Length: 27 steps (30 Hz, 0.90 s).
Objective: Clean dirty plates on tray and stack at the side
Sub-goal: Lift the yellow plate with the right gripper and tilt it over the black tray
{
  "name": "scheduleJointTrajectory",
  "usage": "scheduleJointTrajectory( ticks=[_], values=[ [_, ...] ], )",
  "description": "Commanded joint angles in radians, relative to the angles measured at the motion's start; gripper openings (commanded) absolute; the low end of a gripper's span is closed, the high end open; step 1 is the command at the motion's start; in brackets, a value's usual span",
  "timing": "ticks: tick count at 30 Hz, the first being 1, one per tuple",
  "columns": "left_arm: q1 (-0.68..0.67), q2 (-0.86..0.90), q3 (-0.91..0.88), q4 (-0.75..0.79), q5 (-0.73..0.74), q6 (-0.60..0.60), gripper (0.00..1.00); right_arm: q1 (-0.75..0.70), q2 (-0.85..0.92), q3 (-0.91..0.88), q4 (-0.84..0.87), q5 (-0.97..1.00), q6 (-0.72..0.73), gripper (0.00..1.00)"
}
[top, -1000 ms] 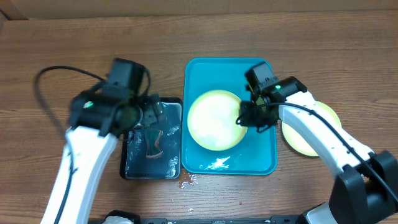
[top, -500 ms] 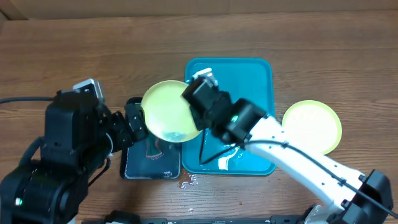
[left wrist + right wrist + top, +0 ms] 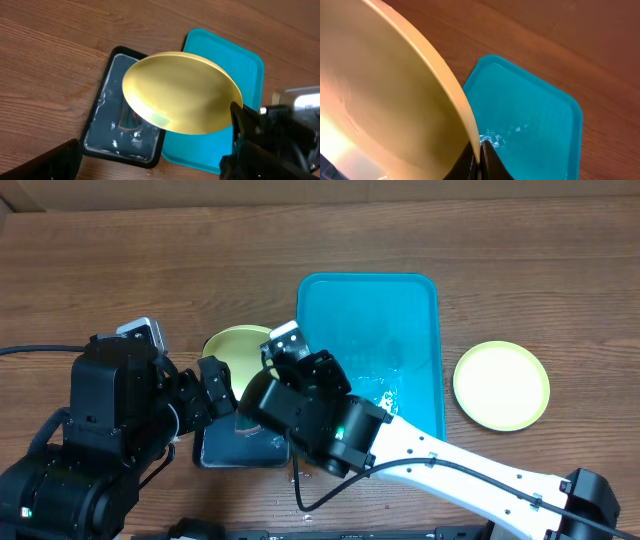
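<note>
My right gripper [image 3: 481, 160] is shut on the rim of a pale yellow-green plate [image 3: 385, 100]. It holds the plate tilted above the black basin; overhead the plate [image 3: 230, 350] shows beside the gripper [image 3: 268, 375]. The left wrist view shows the plate's inside [image 3: 180, 92]. The turquoise tray [image 3: 420, 310] holds only water drops, and it also shows in the right wrist view [image 3: 540, 125]. A second yellow-green plate [image 3: 500, 385] lies on the bare table right of the tray. My left gripper [image 3: 205, 385] is open and empty just left of the held plate. No pale blue-white plate is in view.
A black basin [image 3: 205, 455] with water and a small dark item [image 3: 131, 120] sits left of the tray. Water drops lie on the table [image 3: 300, 472] in front of it. My right arm [image 3: 450, 470] crosses the front of the tray.
The right gripper lifted the plate off the tray and carried it left over the basin, tilting it. The left arm drew back toward the front left.
</note>
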State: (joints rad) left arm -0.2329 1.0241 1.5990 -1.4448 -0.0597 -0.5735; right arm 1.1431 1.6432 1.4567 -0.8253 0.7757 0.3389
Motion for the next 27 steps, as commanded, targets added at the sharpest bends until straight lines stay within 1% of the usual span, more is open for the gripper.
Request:
scheduleJointTrajectory(
  ticks=[1, 16, 27],
  values=[
    [0.005, 0.003, 0.013, 0.000, 0.001, 0.002, 1.00, 0.031, -0.003, 0.020, 0.008, 0.105, 0.005, 0.04],
    [0.005, 0.003, 0.013, 0.000, 0.001, 0.002, 1.00, 0.142, -0.003, 0.020, 0.000, 0.329, 0.004, 0.04],
    [0.005, 0.003, 0.013, 0.000, 0.001, 0.002, 1.00, 0.153, -0.003, 0.020, -0.040, 0.351, 0.001, 0.04]
  ],
)
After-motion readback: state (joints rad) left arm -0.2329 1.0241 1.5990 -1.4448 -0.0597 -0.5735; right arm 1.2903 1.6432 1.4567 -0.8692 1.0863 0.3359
